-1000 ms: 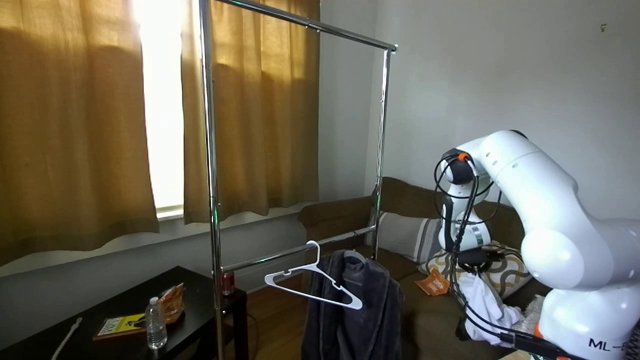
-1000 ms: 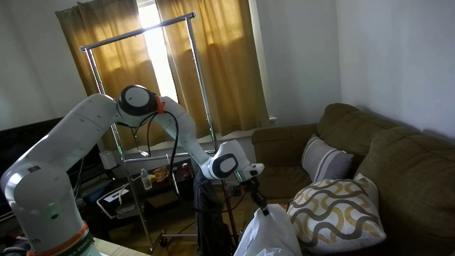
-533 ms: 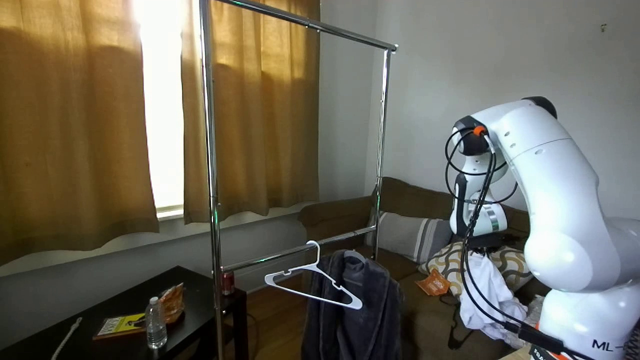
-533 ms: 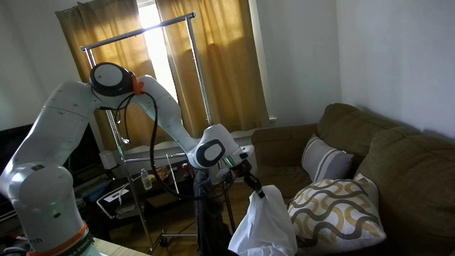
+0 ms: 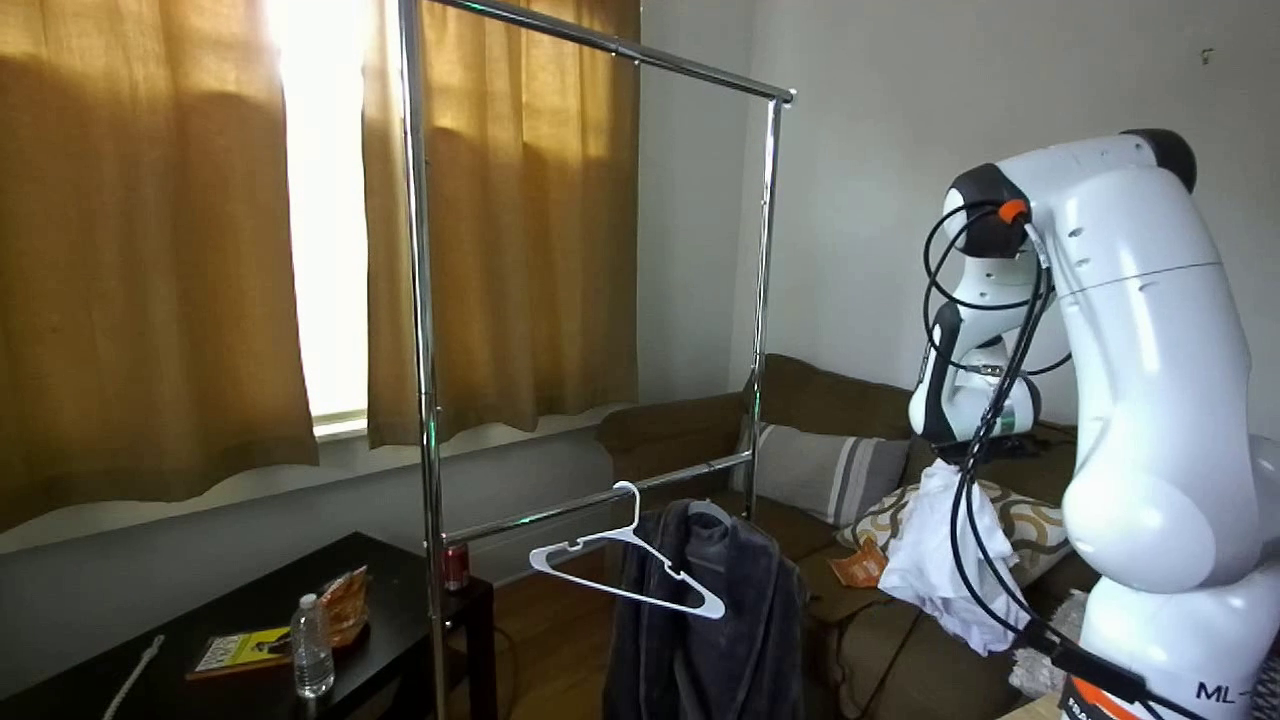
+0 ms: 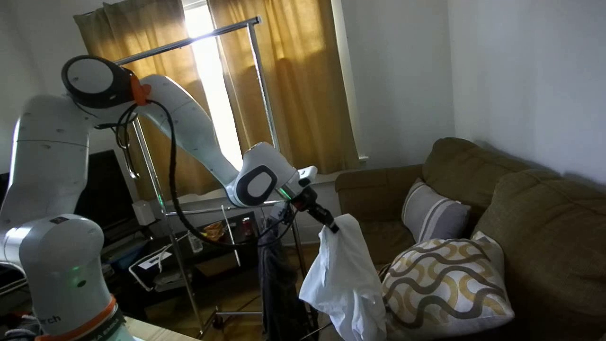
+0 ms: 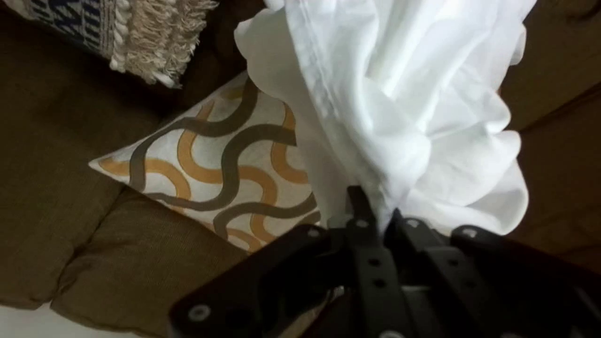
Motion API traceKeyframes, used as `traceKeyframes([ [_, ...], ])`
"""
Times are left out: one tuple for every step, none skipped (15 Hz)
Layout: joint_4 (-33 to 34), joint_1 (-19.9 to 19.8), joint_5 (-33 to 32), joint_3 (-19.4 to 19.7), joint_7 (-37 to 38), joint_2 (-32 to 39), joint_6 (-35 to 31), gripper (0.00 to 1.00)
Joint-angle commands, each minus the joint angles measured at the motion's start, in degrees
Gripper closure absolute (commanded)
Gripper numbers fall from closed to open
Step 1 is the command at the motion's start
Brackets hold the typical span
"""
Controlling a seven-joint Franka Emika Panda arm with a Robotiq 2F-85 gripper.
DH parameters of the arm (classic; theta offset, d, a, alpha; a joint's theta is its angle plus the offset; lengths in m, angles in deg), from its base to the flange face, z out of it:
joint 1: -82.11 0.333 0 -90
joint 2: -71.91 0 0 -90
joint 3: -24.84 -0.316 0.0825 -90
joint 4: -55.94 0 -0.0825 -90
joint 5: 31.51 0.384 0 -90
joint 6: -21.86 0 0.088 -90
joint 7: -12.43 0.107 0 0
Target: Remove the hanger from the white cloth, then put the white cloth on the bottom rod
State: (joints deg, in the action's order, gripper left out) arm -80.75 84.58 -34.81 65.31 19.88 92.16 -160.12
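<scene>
The white cloth hangs from my gripper, bunched where it is pinched and loose below. In the wrist view the gripper has its dark fingers closed around a fold of the cloth. The cloth appears off the sofa seat, in front of a patterned pillow. A white plastic hanger hangs by its hook at the bottom rod, with no cloth on it. That rod lies beyond the arm in an exterior view.
A dark grey garment hangs at the rack beside the white hanger. The patterned pillow rests on the brown sofa. A black table with a water bottle stands beside the rack. Cables loop along the arm.
The arm has risen. The gripper has lifted the white cloth, which now hangs more freely. The hanger and rack have stayed still.
</scene>
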Motion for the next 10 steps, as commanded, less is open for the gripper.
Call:
traceKeyframes([
  [-3.7, 4.7, -1.2, 6.1, -0.4, -6.7, -1.9, 0.98],
  [-3.8, 6.1, -1.2, 7.7, -0.3, -7.6, -1.8, 0.98],
  [-3.9, 6.4, -1.3, 8.2, -0.6, -8.5, -1.8, 0.98],
  [-4.3, 7.0, -1.5, 9.0, -0.7, -9.2, -1.9, 0.98],
  [-4.5, 7.9, -1.8, 9.9, -0.7, -9.7, -1.9, 0.98],
  [-5.0, 8.7, -2.1, 10.7, -0.8, -10.2, -2.0, 0.98],
  [-5.7, 9.6, -2.5, 11.4, -0.9, -10.8, -2.2, 0.98],
  [-6.5, 10.3, -2.9, 11.7, -1.2, -11.7, -1.8, 0.98],
  [-7.6, 11.1, -3.1, 11.9, -1.2, -12.8, -1.5, 0.98],
  [-8.8, 11.8, -3.3, 11.9, -1.0, -13.8, -1.0, 0.98],
])
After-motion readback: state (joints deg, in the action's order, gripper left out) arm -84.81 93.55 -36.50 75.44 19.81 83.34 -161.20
